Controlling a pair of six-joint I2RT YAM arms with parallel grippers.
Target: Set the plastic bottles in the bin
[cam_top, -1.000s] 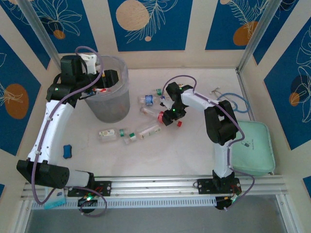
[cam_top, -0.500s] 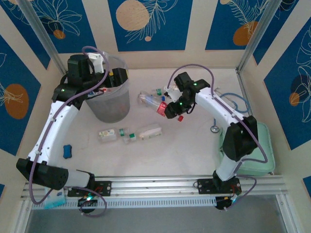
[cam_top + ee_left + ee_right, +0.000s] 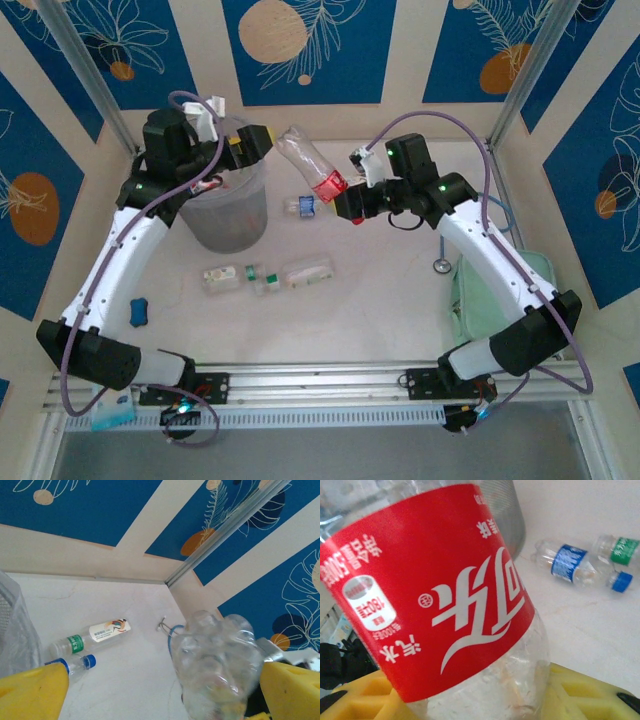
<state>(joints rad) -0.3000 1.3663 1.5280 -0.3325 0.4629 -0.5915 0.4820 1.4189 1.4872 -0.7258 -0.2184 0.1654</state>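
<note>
Clamping my right tool (image 3: 340,197) on a red-labelled bottle (image 3: 298,155) beside the bin (image 3: 225,215); my left tool (image 3: 245,145) stands apart over its rim.

I see the red-label bottle (image 3: 435,605): clear thin plastic, dented, glossy; label = shiny film. Bin (image 3: 228,215): translucent grey plastic, dull finish. Table (image 3: 380,300): smooth, pale, matt, faint veining. Green case (image 3: 468,305): soft, cloth-like, matt. Front rail (image 3: 330,377): ribbed bare metal, approx satin.

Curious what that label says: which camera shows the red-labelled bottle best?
Right wrist: the red-labelled bottle is close up, its label sharp. Top external shows it whole but small; left wrist, its blurred clear base.
</note>
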